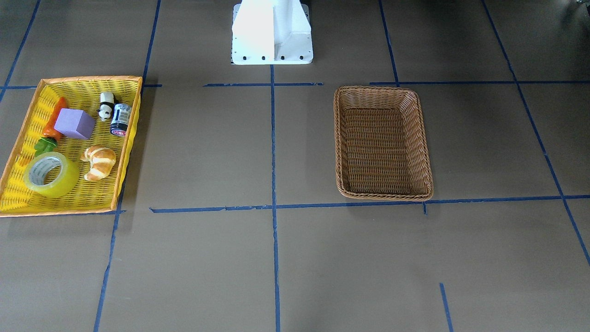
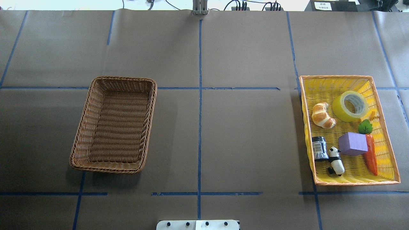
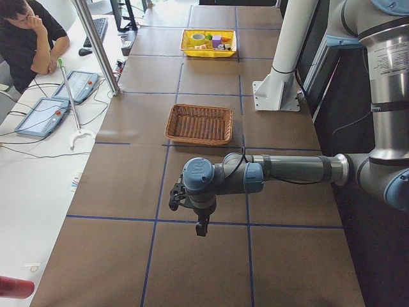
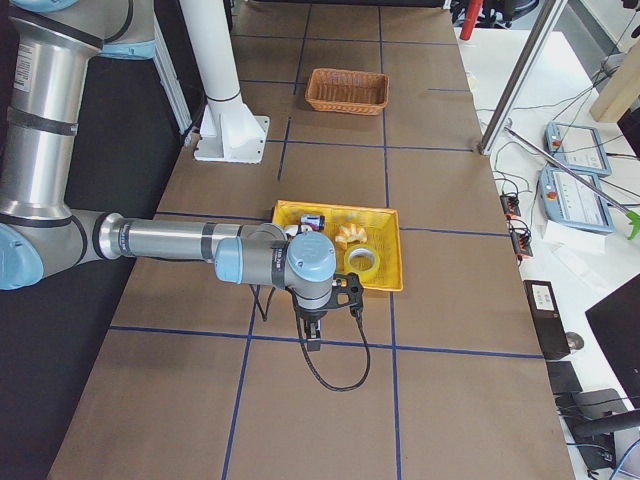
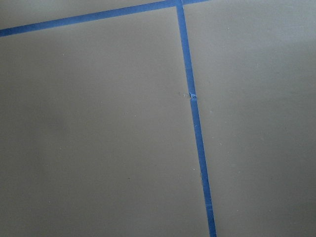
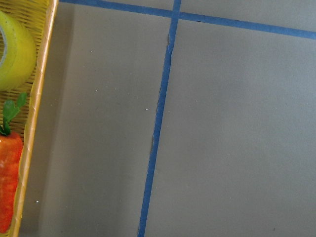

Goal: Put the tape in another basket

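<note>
The tape (image 2: 350,106), a yellow-green roll with a pale core, lies in the far corner of the yellow mesh basket (image 2: 335,77) on the right of the overhead view. It also shows in the front view (image 1: 50,174) and at the right wrist view's left edge (image 6: 15,49). The brown wicker basket (image 2: 123,79) stands empty on the left. My left gripper (image 3: 201,227) hangs over bare table, far from both baskets. My right gripper (image 4: 312,340) hangs just outside the yellow basket (image 4: 385,285), near the tape (image 4: 361,263). I cannot tell whether either is open.
The yellow basket also holds a croissant (image 2: 323,115), a purple block (image 2: 352,143), a carrot (image 2: 370,153), a small dark can (image 2: 319,148) and a panda figure (image 2: 337,161). The white robot base (image 1: 272,32) stands between the baskets. An operator (image 3: 29,35) sits beyond the table.
</note>
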Robot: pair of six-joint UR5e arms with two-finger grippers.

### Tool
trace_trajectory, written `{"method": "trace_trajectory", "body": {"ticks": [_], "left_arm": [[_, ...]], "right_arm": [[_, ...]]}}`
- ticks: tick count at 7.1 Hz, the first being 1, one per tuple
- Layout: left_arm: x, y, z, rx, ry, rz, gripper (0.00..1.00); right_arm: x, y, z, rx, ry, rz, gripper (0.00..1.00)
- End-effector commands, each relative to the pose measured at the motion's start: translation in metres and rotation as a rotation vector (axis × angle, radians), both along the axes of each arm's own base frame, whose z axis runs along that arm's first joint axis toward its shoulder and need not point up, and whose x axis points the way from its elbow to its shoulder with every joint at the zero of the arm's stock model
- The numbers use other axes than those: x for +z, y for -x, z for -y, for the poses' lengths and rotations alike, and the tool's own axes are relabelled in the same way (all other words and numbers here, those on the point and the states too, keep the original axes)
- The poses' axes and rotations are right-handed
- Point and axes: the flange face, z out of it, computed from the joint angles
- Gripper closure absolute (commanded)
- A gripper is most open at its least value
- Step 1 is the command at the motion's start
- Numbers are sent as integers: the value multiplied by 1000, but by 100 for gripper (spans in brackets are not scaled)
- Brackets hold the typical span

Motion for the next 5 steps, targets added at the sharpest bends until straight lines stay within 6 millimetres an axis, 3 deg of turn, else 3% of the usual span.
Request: {"method": "trace_trajectory", "body": {"ticks": [1,3,5], "left_arm": [[-4,0,8,-5,-6,4,0],[1,-1,7,-4,4,-1,0],[1,-1,7,-4,4,-3,0]], "right_arm": [[-3,0,4,1,-45,1,0],[-14,3,13,-3,-109,8,0],[-52,13,53,-20,-192,51,0]]}}
